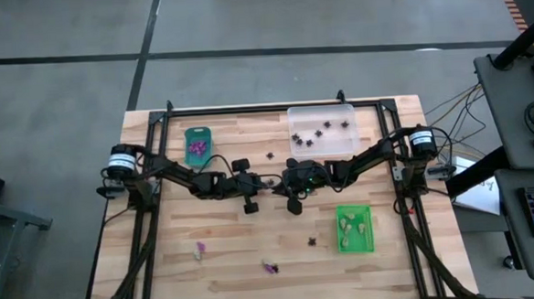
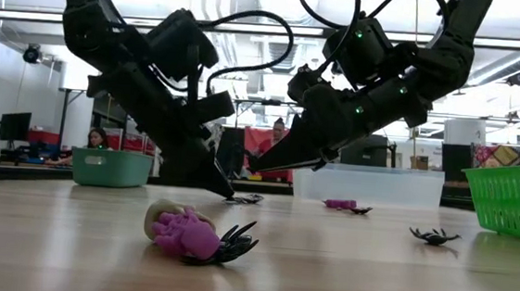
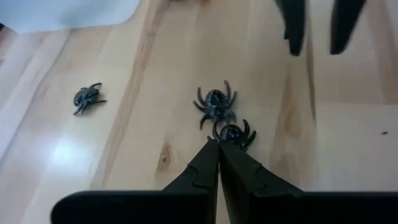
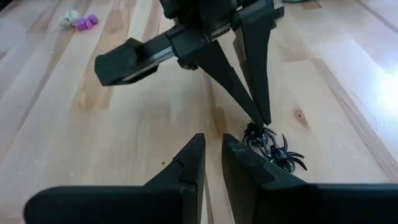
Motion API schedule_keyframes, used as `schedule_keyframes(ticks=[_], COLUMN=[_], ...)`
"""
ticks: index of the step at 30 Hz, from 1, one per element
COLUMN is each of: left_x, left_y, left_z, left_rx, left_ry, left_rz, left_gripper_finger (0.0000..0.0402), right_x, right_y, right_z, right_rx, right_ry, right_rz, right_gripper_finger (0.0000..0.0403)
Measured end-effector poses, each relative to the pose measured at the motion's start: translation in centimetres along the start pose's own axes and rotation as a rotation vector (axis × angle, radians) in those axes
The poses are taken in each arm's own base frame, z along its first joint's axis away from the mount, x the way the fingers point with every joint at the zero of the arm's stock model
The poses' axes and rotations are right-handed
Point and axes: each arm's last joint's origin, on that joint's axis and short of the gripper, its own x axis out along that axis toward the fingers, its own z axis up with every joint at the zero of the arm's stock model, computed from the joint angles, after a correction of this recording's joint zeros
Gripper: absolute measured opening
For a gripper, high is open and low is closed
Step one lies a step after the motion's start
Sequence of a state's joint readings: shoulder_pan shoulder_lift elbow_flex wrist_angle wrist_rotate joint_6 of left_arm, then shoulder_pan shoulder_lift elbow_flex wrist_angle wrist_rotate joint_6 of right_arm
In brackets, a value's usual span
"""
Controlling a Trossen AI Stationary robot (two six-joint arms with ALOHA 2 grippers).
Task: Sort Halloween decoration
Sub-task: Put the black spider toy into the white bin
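Pinching one of two tangled black spiders (image 3: 231,132) mid-bench, left claw (image 3: 217,144) has its tips fully together on a leg or body edge. Right claw (image 4: 212,149) hovers just beside them, narrow gap, holding nothing. Spiders look feather-light, hard slick plastic, thin bendy legs that snag each other; best grip is the round body. No clear long axis, legs splay all round; the pair lies flat on the bench (image 1: 254,251).
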State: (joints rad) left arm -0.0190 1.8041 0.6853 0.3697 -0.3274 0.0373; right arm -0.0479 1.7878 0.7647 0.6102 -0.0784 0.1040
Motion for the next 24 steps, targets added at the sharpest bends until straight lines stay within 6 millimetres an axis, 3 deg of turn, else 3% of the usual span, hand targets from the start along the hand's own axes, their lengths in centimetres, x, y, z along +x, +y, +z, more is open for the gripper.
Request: schedule_keyframes(ticks=[7,16,24], left_x=[-0.6,-1.9,-2.6], left_y=[-0.8,-0.6,-0.5], left_z=[0.1,0.7,1.7], left_rx=[-0.045,-0.034,-0.028], left_ry=[0.012,0.017,-0.066], left_rz=[-0.104,-0.089,-0.034], left_gripper_finger=[0.0,0.0,0.0], right_x=[0.0,0.0,0.1], right_y=[0.1,0.3,0.4], right_z=[-0.4,-1.2,-0.6], right_rx=[0.01,0.01,-0.086], right_ry=[0.04,0.119,0.09], right_rz=[0.0,-0.001,0.006], right_gripper_finger=[0.0043,0.0043,0.0043])
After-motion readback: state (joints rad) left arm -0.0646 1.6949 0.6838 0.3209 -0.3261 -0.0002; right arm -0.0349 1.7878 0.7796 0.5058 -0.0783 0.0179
